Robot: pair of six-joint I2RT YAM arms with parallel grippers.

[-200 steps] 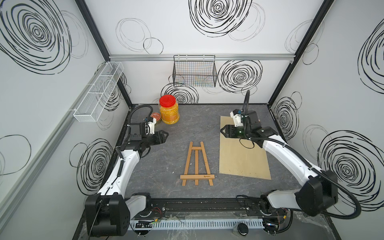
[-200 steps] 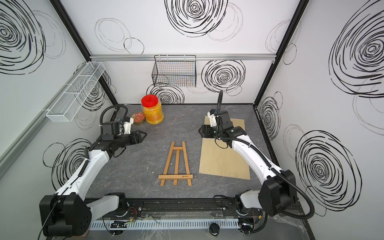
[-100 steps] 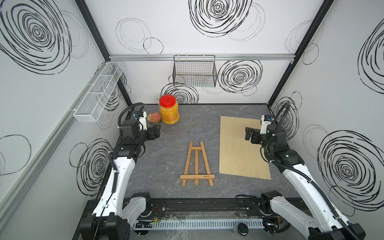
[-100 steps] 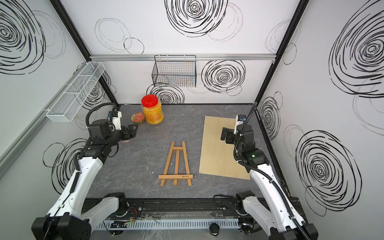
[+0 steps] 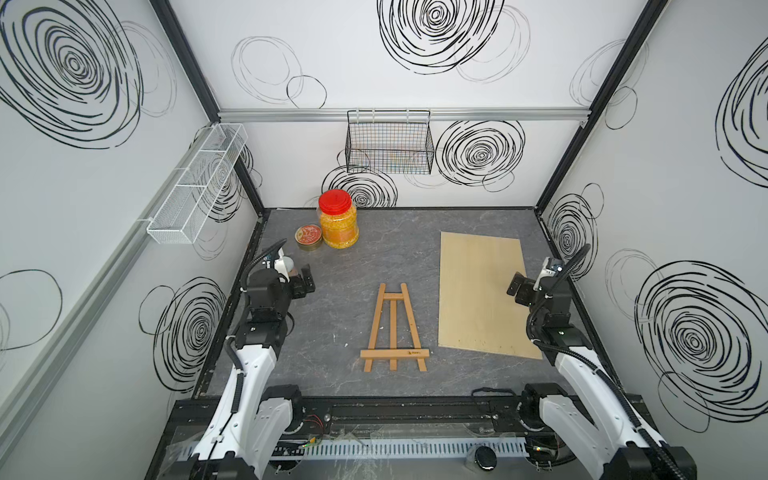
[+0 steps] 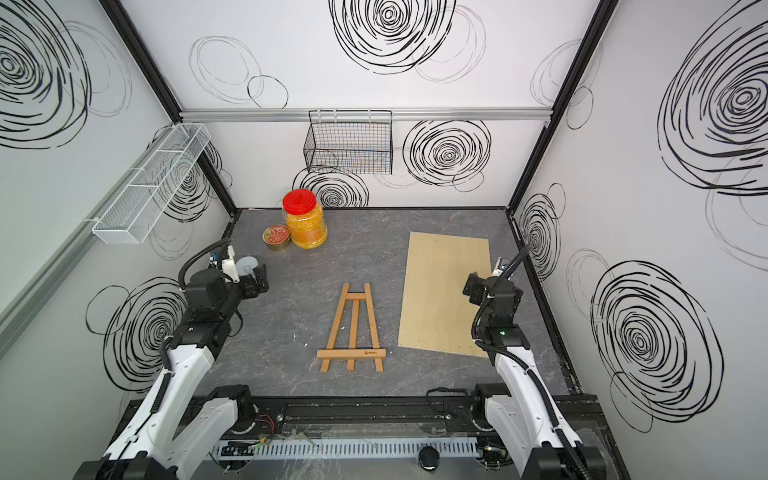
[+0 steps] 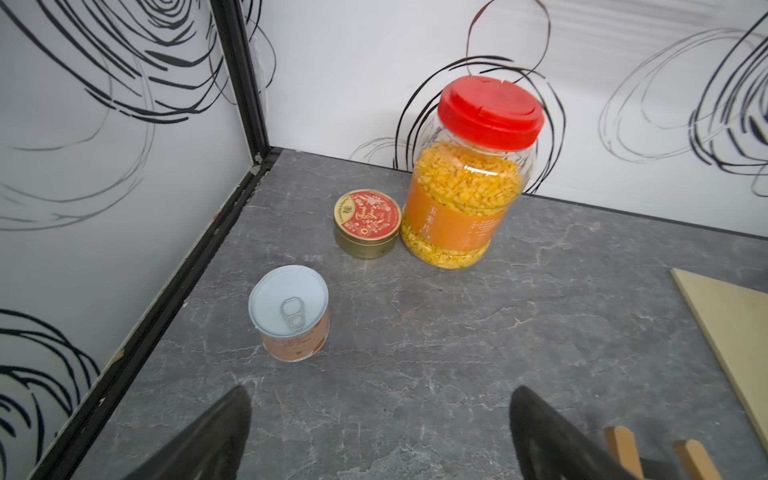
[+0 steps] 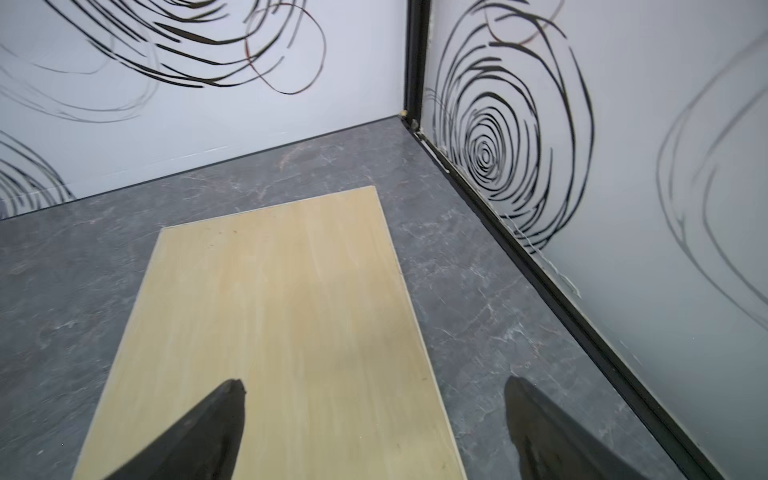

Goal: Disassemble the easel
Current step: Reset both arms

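Grey table (image 5: 353,270): pale board (image 5: 482,291) flat on robot's right half, just beside easel, not touching. Easel (image 5: 393,328) flat mid-table, frame whole, ledge strip (image 5: 395,354) toward robot. Right gripper (image 8: 374,384) over board, fingers wide, empty. Left gripper (image 7: 378,399) near ring-pull can (image 7: 289,311), fingers wide, empty. Judged: frame untouched, approach pending; next move calls for one gripper pinning leg, other pulling ledge strip.

- The left gripper (image 5: 306,281) shifted a little to the left from its reach beyond the easel's (image 5: 394,328) top, on the easel's left, and rose as its arm folded up steeply.
- The right gripper (image 5: 514,287) moved away from the easel, from the corner of the board (image 5: 478,299) beyond the easel's top to the board's side farthest from the easel.
- Both pairs of jaws spread wider.
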